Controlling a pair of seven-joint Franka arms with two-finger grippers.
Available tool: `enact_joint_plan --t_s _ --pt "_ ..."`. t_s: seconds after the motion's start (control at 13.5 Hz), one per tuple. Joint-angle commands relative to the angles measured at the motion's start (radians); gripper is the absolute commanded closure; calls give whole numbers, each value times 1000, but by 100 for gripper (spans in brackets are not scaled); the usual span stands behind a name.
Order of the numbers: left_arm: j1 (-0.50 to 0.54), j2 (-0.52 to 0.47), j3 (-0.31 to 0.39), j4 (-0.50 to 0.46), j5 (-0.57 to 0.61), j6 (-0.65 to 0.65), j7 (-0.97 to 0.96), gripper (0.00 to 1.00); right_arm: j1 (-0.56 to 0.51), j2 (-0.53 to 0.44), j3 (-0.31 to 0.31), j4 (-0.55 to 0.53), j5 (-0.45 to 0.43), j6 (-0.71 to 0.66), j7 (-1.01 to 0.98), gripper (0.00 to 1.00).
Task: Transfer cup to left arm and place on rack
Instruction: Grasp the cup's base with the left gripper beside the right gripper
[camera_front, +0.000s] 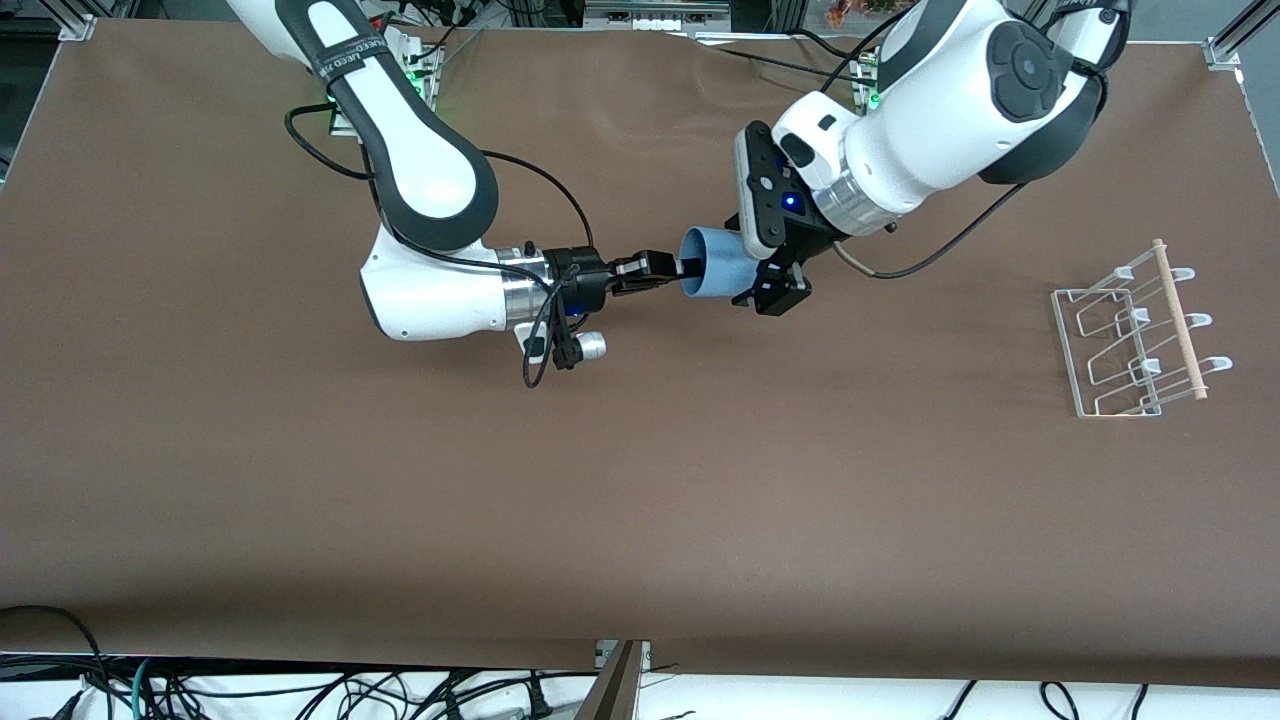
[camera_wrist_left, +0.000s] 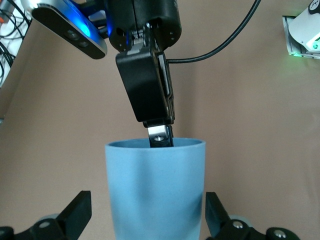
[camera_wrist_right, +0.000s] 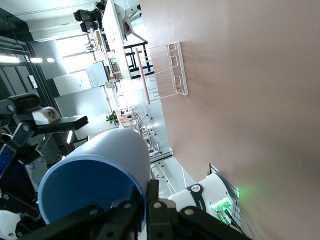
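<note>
I'm seeing the right gripper (camera_front: 668, 272) pinching the rim of the small light-blue plastic tumbler, the cup (camera_front: 712, 264), one finger inside the mouth and one outside. It's holding the cup sideways in the air over mid-table, mouth toward the right arm. The left gripper (camera_front: 762, 285) is sitting around the cup's base end. In the left wrist view its fingers (camera_wrist_left: 76, 210) are spread wide either side of the wall, not touching, so holding nothing. I'm judging the cup as light, stiff, thin-walled and matte, so not very slippery. The taper could let it slide, so I'd grip across the body mid-height, clear of the right gripper's finger. The white wire drying rack (camera_front: 1132, 335) is standing well apart, toward the left arm's end.
</note>
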Motion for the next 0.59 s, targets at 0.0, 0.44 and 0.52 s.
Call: enact_joint_plan --t_s 0.0,0.44,0.52 --pt "4 -44 3 -48 21 12 -21 0 6 19 -4 27 25 1 -31 100" --pt "4 -31 3 -87 68 20 -208 0 5 19 -4 27 25 -3 -31 100" --pt "4 -29 1 -87 68 24 -208 5 3 19 -6 27 25 -5 -31 100"
